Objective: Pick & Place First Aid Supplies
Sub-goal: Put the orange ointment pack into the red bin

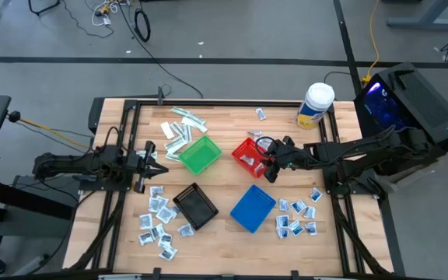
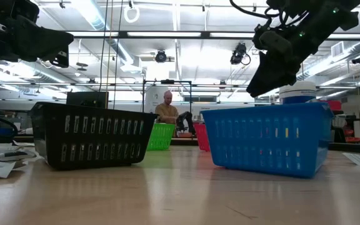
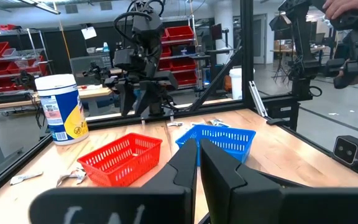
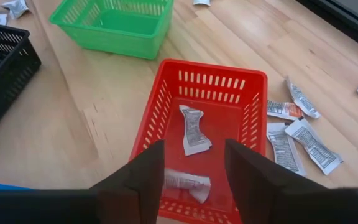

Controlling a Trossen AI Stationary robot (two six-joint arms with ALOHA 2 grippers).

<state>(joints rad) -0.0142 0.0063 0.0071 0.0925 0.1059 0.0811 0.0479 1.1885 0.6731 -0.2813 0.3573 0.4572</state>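
While both arms reach inward over the wooden table, the scene reads as follows, biggest thing first.

Table: fills the middle of the high view, with dark rails along its edges.
Right arm: comes in from the right of the high view; the right gripper hangs just above the red basket.
Right gripper state: fingers parted with a clear gap, nothing between them; the right wrist view shows the basket floor through that gap.
Left arm: lies at the left of the high view; the left gripper sits near the green basket.
Left gripper state: fingers pressed together, holding nothing visible.
Tub: white lid, yellow label, upper right of the table.
Blue basket: lower centre.
Black basket: left of the blue one.
Green basket: centre left.
Red basket: centre of the high view, holding two packets.
First aid supplies: two packets in the red basket, squarish sachets at lower left, more at lower right, narrow strips at upper centre.
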